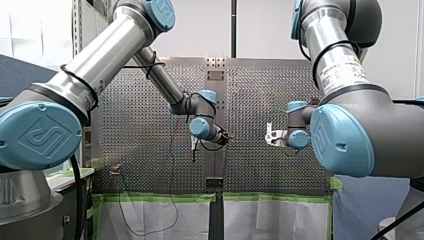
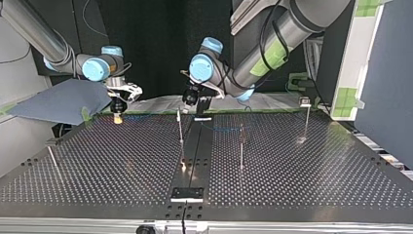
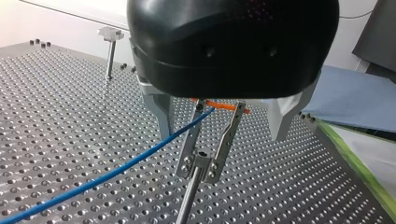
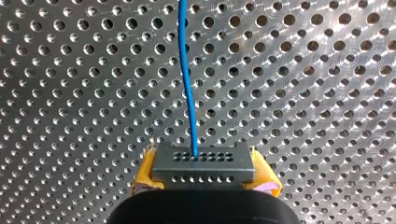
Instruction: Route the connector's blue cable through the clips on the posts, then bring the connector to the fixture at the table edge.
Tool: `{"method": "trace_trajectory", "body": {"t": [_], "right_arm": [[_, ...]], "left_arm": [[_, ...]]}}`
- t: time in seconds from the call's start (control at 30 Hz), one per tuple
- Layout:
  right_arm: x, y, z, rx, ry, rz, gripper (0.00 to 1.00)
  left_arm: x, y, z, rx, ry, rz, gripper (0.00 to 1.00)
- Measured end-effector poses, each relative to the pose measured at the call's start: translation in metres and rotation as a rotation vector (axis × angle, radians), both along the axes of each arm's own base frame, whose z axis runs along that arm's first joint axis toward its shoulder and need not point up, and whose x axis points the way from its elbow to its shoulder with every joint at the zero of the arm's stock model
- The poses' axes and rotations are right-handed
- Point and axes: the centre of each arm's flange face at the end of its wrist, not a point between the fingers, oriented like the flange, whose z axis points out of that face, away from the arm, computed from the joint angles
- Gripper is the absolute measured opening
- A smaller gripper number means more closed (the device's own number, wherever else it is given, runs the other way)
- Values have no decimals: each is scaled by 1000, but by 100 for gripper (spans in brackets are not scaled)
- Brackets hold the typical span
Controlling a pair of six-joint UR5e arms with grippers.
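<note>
My right gripper (image 4: 205, 181) is shut, its yellow pads (image 4: 145, 173) clamping the grey connector (image 4: 203, 161). The blue cable (image 4: 187, 84) leaves the connector's face and runs ahead over the perforated plate. In the top view this gripper (image 2: 118, 113) hangs near the far left edge of the table. My left gripper (image 3: 222, 136) stands open, its metal fingers (image 3: 164, 116) on either side of a clip (image 3: 211, 140) on a thin post. The blue cable (image 3: 116, 165) passes between the clip's two arms, under an orange piece at its top. The fixture (image 2: 187, 193) sits at the near table edge.
Further thin posts stand on the plate: one at the middle (image 2: 242, 141), one at the right (image 2: 306, 117), and a leaning one at the near left (image 2: 52, 157). A blue-grey sheet (image 2: 63, 101) lies off the far left corner. Another clip post (image 3: 110, 51) stands beyond my left gripper.
</note>
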Motion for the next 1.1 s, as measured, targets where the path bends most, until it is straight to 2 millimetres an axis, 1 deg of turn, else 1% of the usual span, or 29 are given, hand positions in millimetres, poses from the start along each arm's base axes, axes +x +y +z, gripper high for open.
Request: {"method": "trace_trajectory", "body": {"t": [1.1], "right_arm": [[1, 1, -1, 2, -4, 11, 0]], "left_arm": [[1, -1, 1, -5, -11, 1, 100]]}}
